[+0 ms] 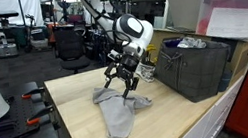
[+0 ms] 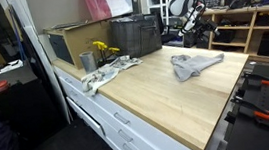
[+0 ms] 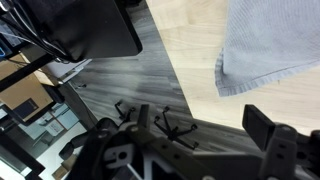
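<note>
While your gripper [image 1: 124, 79] hangs well above the bench, off to one side of the grey cloth [image 1: 121, 110], its 2 fingers [image 3: 262, 128] stand wide apart with nothing between them. The cloth lies rumpled on the bench [image 1: 73, 96], between the dark crate [image 1: 200, 66] and the bench's open end. In the wrist view 1 hem of it [image 3: 270, 40] runs close to the bench's edge.

You can expect it to be light, limp and not at all fragile. It will likely sag and drape from whatever point you pinch. The raised fold looks the best hold, since the flat parts lie thin against the wood. No brand or writing is legible; the white sheet [image 1: 237, 20] behind the crate is too blurred to read.
</note>
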Controlling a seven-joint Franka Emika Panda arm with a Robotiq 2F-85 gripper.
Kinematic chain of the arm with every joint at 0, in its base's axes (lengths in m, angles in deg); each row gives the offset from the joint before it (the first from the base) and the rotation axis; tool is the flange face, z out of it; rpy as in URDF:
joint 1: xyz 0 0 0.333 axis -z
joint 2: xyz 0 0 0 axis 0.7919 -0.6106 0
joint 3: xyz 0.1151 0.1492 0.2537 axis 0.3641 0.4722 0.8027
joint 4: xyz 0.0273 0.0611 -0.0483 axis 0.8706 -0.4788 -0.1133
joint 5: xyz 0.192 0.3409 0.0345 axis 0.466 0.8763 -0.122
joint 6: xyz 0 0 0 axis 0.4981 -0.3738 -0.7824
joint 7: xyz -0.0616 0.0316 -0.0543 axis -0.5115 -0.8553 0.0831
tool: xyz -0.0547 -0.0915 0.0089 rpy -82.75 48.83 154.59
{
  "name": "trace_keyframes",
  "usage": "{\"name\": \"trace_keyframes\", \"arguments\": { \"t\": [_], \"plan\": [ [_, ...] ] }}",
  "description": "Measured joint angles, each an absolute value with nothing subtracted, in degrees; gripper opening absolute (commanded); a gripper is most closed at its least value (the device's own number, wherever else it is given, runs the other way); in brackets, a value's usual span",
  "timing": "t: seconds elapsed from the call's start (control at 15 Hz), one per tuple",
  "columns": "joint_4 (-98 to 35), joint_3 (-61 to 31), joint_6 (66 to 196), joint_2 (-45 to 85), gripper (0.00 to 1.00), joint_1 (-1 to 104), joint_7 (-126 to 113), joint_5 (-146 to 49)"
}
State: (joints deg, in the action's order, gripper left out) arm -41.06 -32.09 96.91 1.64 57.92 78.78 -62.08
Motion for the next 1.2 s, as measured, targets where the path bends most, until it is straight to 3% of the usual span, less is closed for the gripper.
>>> {"name": "trace_keyframes", "arguments": {
  "t": [0.67,1.2],
  "plan": [
    [-46.51,-22.65,106.86,5.43,1.00,60.80,63.08,-45.09],
    [-51.44,-19.91,112.56,3.14,1.00,64.94,36.32,-28.93]
  ]
}}
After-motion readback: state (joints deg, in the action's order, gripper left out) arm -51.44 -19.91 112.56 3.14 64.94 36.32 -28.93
